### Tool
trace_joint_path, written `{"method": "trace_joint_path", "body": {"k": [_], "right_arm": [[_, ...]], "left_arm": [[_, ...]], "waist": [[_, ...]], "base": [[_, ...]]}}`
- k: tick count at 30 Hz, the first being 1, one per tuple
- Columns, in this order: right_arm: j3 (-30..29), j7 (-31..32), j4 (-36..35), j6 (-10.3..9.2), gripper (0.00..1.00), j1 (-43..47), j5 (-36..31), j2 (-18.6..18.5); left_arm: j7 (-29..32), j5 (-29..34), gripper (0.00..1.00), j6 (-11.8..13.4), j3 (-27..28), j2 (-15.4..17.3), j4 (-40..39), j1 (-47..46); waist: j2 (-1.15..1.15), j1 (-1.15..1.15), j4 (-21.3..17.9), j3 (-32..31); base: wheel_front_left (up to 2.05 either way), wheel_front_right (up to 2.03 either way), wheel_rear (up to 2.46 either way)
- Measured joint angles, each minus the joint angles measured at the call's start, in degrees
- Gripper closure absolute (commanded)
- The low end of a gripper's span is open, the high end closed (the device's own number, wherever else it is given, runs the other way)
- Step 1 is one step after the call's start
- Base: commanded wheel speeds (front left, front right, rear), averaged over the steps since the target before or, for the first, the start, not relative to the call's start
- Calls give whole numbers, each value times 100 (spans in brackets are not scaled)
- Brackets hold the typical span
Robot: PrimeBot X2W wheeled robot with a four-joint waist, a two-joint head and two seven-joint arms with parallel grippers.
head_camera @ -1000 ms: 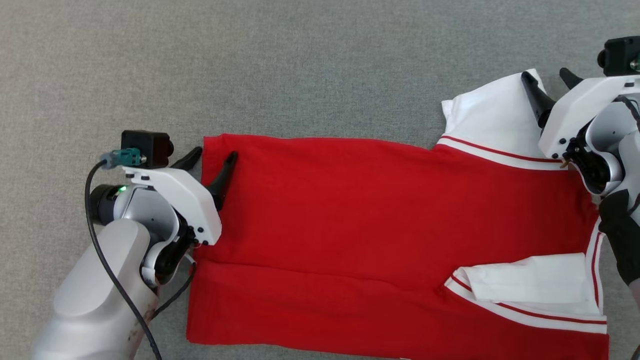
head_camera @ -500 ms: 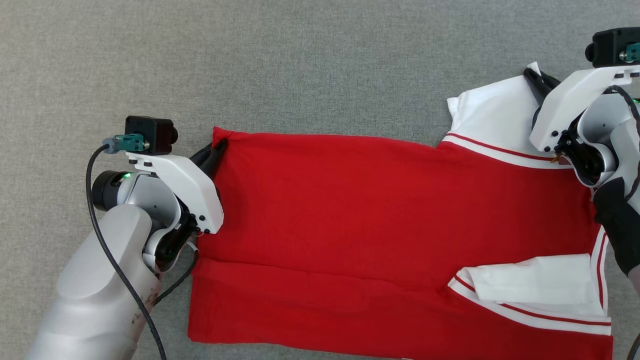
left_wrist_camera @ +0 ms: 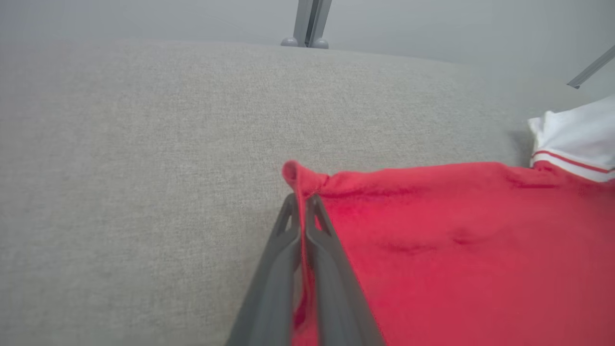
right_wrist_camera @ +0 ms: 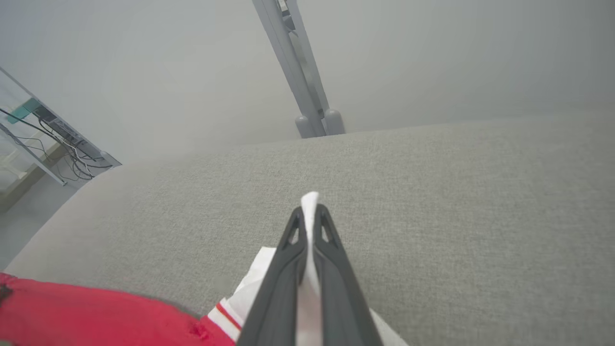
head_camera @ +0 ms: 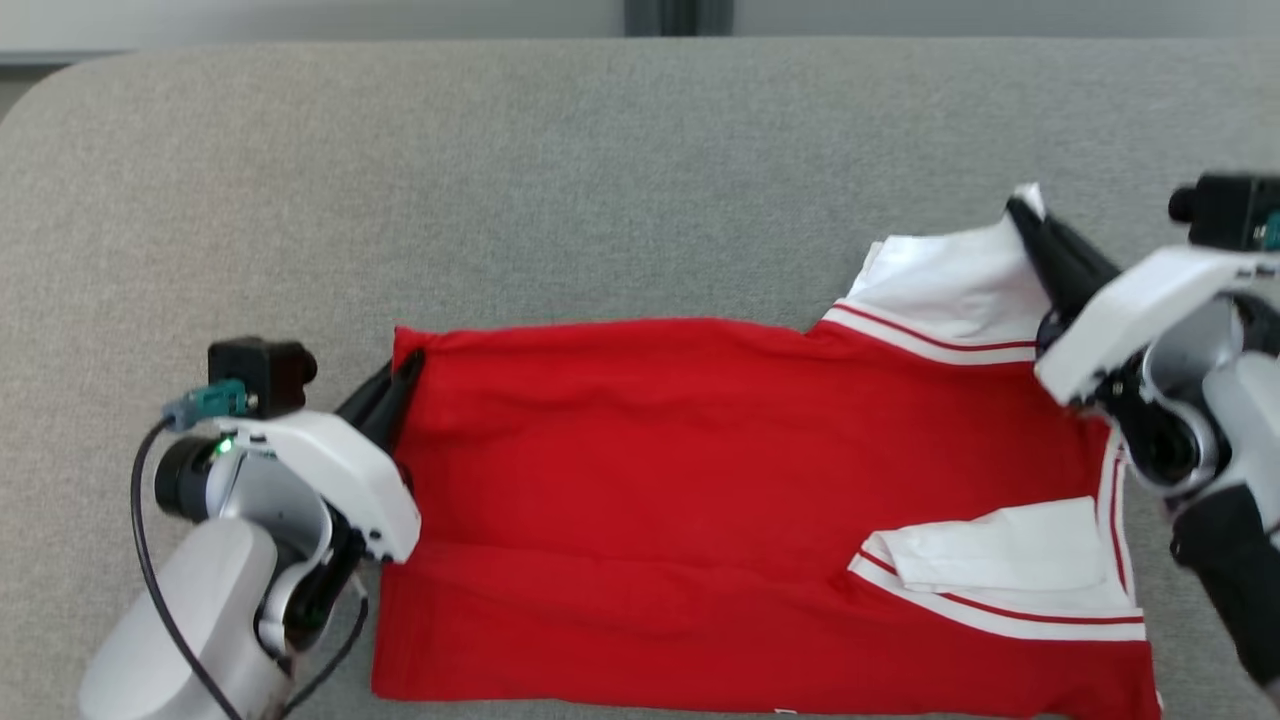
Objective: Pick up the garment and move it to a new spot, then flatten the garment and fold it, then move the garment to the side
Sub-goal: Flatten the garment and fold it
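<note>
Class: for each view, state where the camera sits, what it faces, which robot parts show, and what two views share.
Head: atop the robot, looking down at the garment; left arm, right arm show.
Left wrist: looks along the left jaws, shut on the red corner.
Right wrist: looks along the right jaws, shut on the white sleeve.
Shared: both wrist views show the grey post.

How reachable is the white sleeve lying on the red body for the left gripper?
Probably not: the left gripper is shut on a corner of the garment, and that sleeve lies at the opposite end.
</note>
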Motion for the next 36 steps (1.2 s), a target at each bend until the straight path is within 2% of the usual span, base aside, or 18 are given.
{"method": "trace_joint_path", "body": {"k": [7, 13, 18, 27, 28, 29, 30, 32, 36], "right_arm": [[-172, 103, -1260, 0, 100, 1407, 364, -259], [-493, 275, -2151, -1, 100, 2547, 472, -240], [-820, 521, -2680, -1, 100, 3404, 470, -36], [-1495, 993, -3262, -1, 100, 4485, 165, 514], [-1534, 1063, -3297, 0, 97, 4548, 108, 576], [-1599, 1133, -3307, 0, 66, 4593, 48, 628], [-1661, 1174, -3319, -1, 1, 4645, 7, 678], [-1783, 1213, -3367, 0, 0, 4731, -132, 786], [-2106, 1069, -3639, -1, 0, 4849, -309, 1047]], "left_arm": [[74, -163, 100, 361, 197, 375, -932, 919], [130, -450, 100, 598, 487, 615, -1462, 1474], [204, -561, 100, 734, 571, 728, -1722, 1836], [233, -802, 100, 921, 665, 712, -1847, 2331], [233, -810, 100, 953, 670, 706, -1833, 2360], [233, -831, 100, 956, 682, 701, -1807, 2380], [250, -868, 82, 960, 686, 690, -1781, 2390], [233, -876, 0, 983, 691, 661, -1737, 2399], [86, -842, 0, 1088, 743, 635, -1670, 2419]], "waist": [[0, 0, -280, -336], [0, 0, -454, -456], [0, 0, -539, -517], [0, 0, -623, -612], [0, 0, -627, -612], [0, 0, -631, -615], [0, 0, -634, -617], [0, 0, -627, -626], [0, 0, -610, -671]], "base": [[0, 0, 0], [0, 0, 0], [0, 0, 0], [0, 0, 0], [0, 0, 0], [0, 0, 0], [0, 0, 0], [0, 0, 0], [0, 0, 0]]}}
